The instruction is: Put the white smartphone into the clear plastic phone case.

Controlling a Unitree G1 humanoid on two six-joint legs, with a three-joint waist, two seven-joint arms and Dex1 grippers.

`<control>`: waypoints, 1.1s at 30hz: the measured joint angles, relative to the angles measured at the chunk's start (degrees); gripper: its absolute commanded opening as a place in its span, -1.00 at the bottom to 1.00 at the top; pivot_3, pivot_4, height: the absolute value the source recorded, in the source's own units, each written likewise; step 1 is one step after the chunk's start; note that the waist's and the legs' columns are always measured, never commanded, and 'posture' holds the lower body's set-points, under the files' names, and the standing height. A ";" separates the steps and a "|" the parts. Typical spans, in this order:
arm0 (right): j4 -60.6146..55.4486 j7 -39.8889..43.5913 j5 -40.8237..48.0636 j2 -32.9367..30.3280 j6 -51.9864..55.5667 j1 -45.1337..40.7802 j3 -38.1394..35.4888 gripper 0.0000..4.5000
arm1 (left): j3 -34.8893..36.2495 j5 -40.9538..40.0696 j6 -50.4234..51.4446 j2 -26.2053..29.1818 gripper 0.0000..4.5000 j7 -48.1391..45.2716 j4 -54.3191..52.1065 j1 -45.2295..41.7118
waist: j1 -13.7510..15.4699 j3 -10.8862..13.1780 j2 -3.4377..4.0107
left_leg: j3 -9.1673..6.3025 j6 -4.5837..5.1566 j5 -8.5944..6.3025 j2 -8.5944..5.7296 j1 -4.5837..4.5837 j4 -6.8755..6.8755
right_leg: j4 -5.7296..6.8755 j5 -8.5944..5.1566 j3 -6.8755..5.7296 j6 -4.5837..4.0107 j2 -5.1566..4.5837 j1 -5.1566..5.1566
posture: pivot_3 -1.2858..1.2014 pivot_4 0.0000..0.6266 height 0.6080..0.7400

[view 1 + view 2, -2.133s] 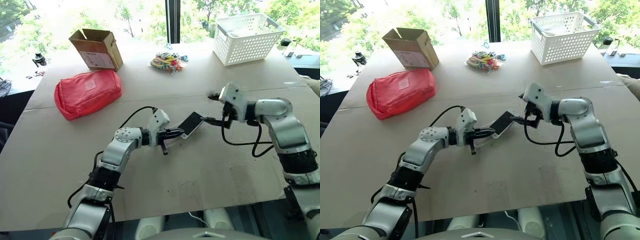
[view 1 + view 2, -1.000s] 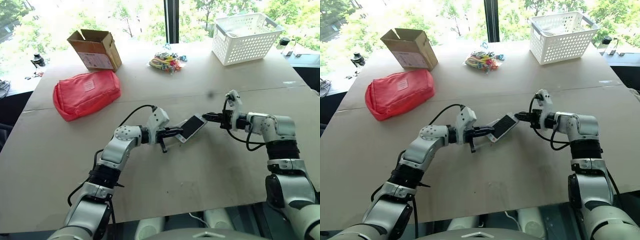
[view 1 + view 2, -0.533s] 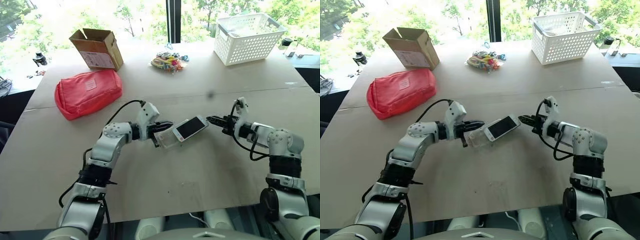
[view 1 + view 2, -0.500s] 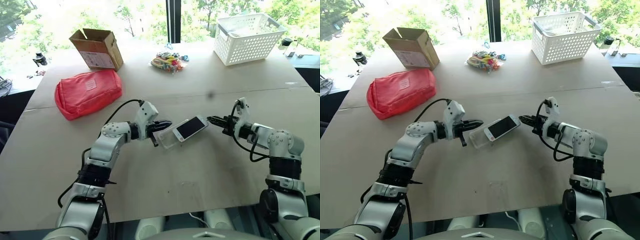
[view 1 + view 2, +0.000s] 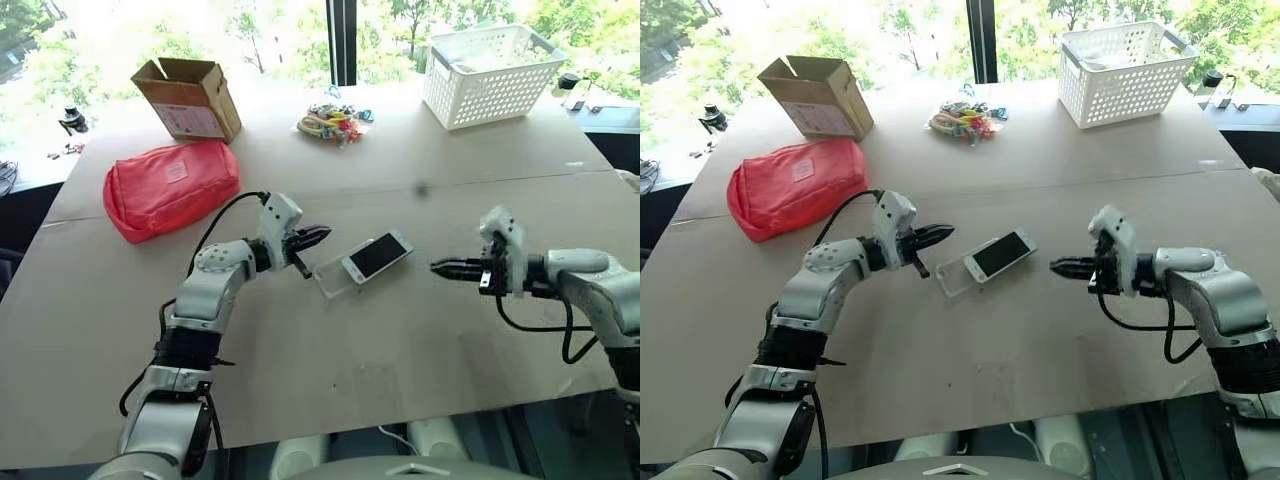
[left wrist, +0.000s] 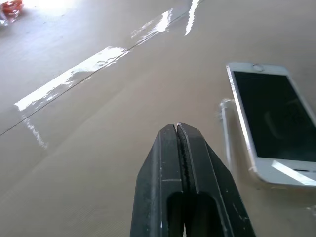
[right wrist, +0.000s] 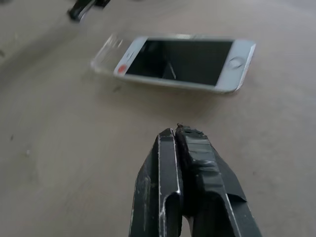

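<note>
- The white smartphone (image 5: 378,256) was seen lying partly over the clear plastic phone case (image 5: 334,274), apparently not fully seated.
- Both grippers, empty and closed, had been drawn back from the phone: left gripper (image 5: 319,234) near the case end, right gripper (image 5: 440,267) farther off.
- A further press was judged needed.

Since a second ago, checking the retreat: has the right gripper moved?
Yes. The right gripper has pulled back from the white smartphone, toward the table's near edge.
</note>
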 measured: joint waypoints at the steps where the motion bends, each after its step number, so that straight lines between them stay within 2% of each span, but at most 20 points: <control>1: -0.35 0.58 -2.15 -0.39 -1.81 -0.01 3.35 -0.99 | -0.17 0.73 -0.88 -1.18 -1.00 0.72 2.49 -1.07 | 0.18 0.00 -0.01 | 0.01 0.00 0.00 -0.03 0.01 0.03 | 0.01 0.00 -0.01 0.00 -0.01 0.03 | 0.03 -0.52 1.00; 5: -0.79 0.71 -6.49 0.72 -4.55 -0.45 10.16 -0.99 | -2.42 2.44 -3.25 -5.52 -1.00 1.06 9.23 -5.27 | 0.93 0.04 -0.07 | 0.02 -0.01 0.01 -0.09 -0.14 0.21 | -0.02 0.01 -0.19 0.01 -0.07 0.06 | 0.03 -0.52 1.00; 12: -5.10 -3.05 -8.00 3.42 -3.55 -0.28 11.31 -0.99 | -5.91 4.45 -6.78 -9.84 -1.00 -3.39 19.01 -11.72 | 1.63 0.04 -0.08 | -0.24 -0.27 0.16 -0.09 -0.22 0.11 | -0.12 0.00 -0.24 0.00 -0.08 -0.03 | 0.03 -0.52 1.00; 22: -8.77 -10.96 -10.69 7.66 -0.33 -0.16 13.10 -0.99 | -9.34 4.99 -7.42 -12.74 -1.00 -12.61 22.83 -14.67 | 1.63 0.04 -0.08 | -0.37 -0.20 0.12 -0.14 -0.23 0.14 | -0.04 0.00 -0.38 0.00 -0.10 0.00 | 0.03 -0.52 1.00; 33: -10.15 -14.36 -11.95 10.09 2.16 -1.02 16.06 -0.99 | -9.54 6.32 -9.97 -15.40 -1.00 -14.33 28.02 -18.65 | 1.56 0.04 -0.08 | -0.40 -0.19 0.12 -0.16 -0.25 0.16 | -0.03 0.00 -0.45 0.00 -0.09 0.01 | 0.03 -0.52 1.00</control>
